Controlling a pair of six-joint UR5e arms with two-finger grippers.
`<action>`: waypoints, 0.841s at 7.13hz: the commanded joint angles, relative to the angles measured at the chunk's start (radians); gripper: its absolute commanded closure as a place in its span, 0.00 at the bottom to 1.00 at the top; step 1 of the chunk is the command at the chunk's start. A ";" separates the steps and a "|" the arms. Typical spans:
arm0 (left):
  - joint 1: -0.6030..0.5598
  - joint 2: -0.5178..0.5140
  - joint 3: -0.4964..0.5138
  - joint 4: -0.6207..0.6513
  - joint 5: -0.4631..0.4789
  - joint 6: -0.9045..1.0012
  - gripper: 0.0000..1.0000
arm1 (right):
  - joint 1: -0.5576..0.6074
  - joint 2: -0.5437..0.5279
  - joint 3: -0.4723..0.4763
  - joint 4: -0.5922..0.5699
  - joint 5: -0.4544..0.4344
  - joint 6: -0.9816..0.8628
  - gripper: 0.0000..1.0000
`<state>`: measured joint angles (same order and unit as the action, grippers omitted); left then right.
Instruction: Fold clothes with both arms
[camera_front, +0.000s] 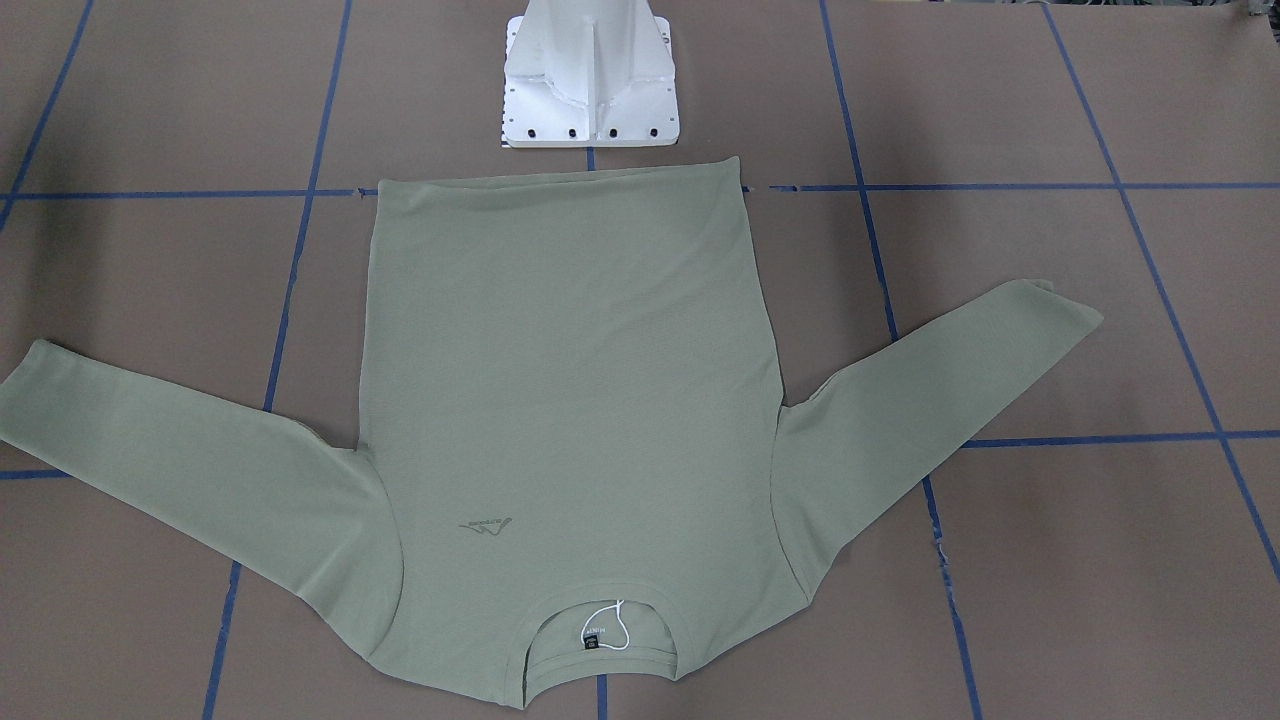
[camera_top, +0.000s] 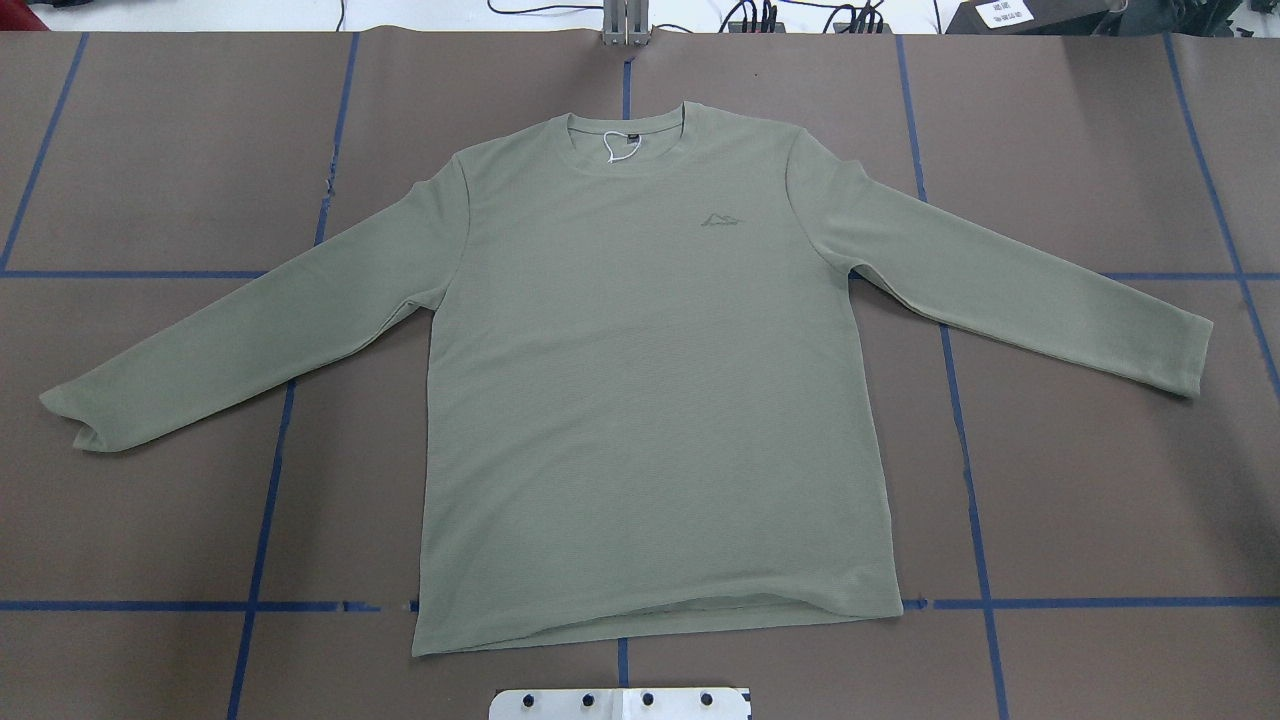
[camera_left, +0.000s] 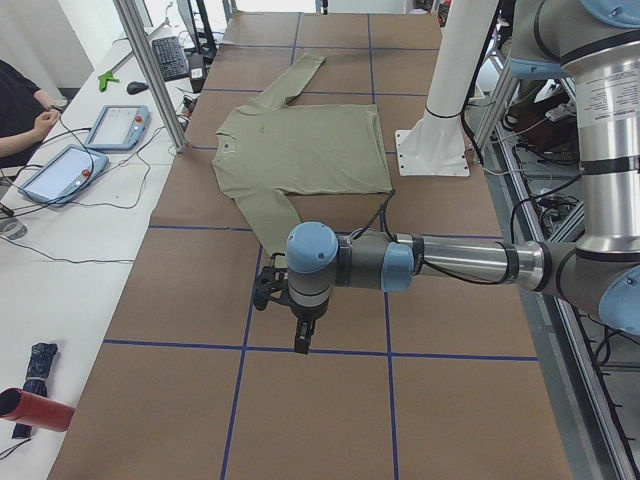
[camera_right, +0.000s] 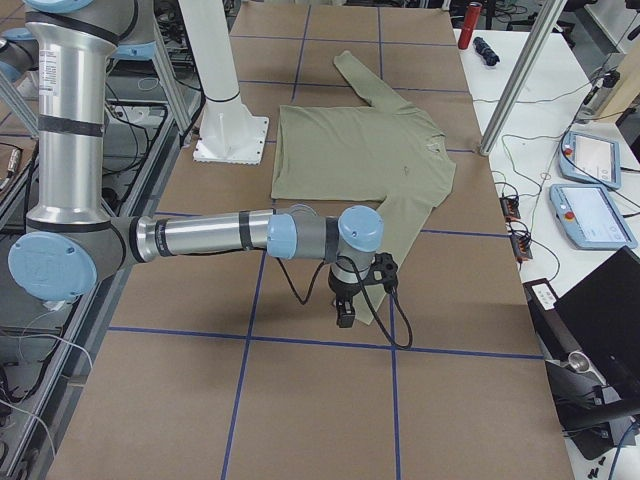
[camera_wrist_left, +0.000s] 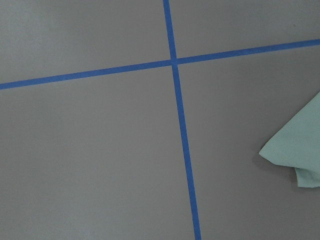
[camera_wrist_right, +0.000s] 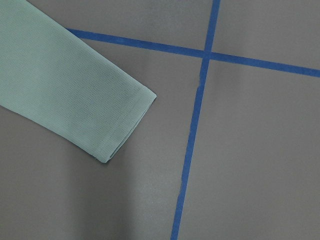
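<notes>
The clothes, one pale sage-green long-sleeved shirt (camera_top: 650, 380), lie flat and front-up on the brown table, both sleeves spread out and the neck label (camera_front: 592, 634) away from the robot's base. The left arm's gripper (camera_left: 303, 335) hangs above the table beyond the left sleeve's cuff (camera_wrist_left: 297, 150). The right arm's gripper (camera_right: 345, 318) hovers near the right sleeve's cuff (camera_wrist_right: 120, 130). Both grippers show only in the side views, so I cannot tell whether they are open or shut. Neither wrist view shows any fingers.
Blue tape lines (camera_top: 960, 420) grid the brown table cover. The white pedestal base (camera_front: 590, 80) stands just behind the shirt's hem. A side table holds teach pendants (camera_left: 60, 170), a keyboard and a red bottle (camera_left: 30, 410); a person's arm (camera_left: 25, 110) is there. An aluminium post (camera_left: 150, 70) stands by the table's edge.
</notes>
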<state>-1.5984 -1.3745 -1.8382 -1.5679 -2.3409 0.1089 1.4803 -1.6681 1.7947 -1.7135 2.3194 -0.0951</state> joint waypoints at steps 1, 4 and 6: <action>0.000 -0.002 -0.003 -0.001 0.000 0.000 0.00 | 0.000 0.001 0.000 0.000 0.000 0.000 0.00; 0.000 0.000 -0.001 -0.072 0.002 0.000 0.00 | 0.000 0.022 0.012 0.002 0.000 -0.002 0.00; 0.002 -0.005 -0.009 -0.162 0.000 0.000 0.00 | -0.001 0.077 0.017 0.002 0.000 -0.002 0.00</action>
<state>-1.5974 -1.3776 -1.8435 -1.6634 -2.3380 0.1089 1.4800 -1.6243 1.8084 -1.7128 2.3194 -0.0965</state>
